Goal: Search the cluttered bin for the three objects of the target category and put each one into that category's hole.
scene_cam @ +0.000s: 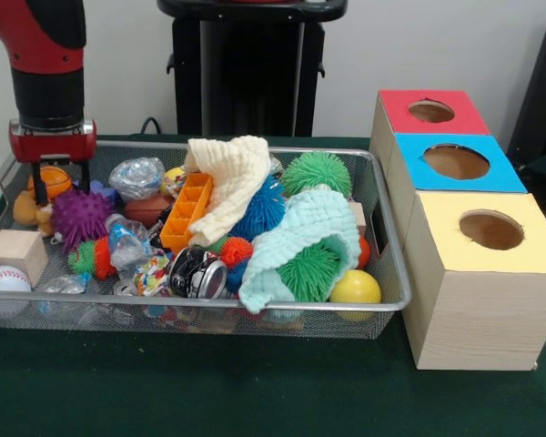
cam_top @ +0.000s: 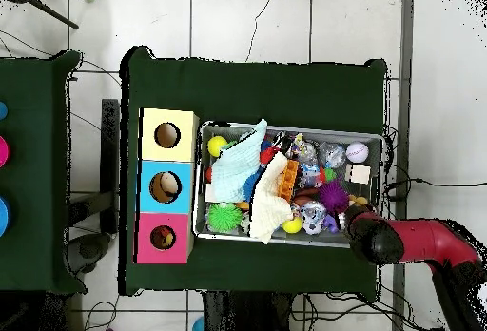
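Now poised low over the bin [scene_cam: 382, 237], far left corner in front view: gripper [scene_cam: 62, 187] with fingers apart, over a brown plush toy in front of an orange ball [scene_cam: 55, 180], not clamped. Best lowered straight, centred on the plush toy, clear of the purple spiky ball [scene_cam: 80, 217] just beside and of the mesh wall. Crowded inside: cream cloth [scene_cam: 232, 182], mint cloth [scene_cam: 300, 237], green spiky balls, orange tray [scene_cam: 186, 211], crushed can [scene_cam: 197, 271], baseball [scene_cam: 4, 280], wooden cube [scene_cam: 16, 253]. Well apart on the right, beyond blue and yellow boxes, the red box's hole [scene_cam: 431, 111]; contents hard to judge.
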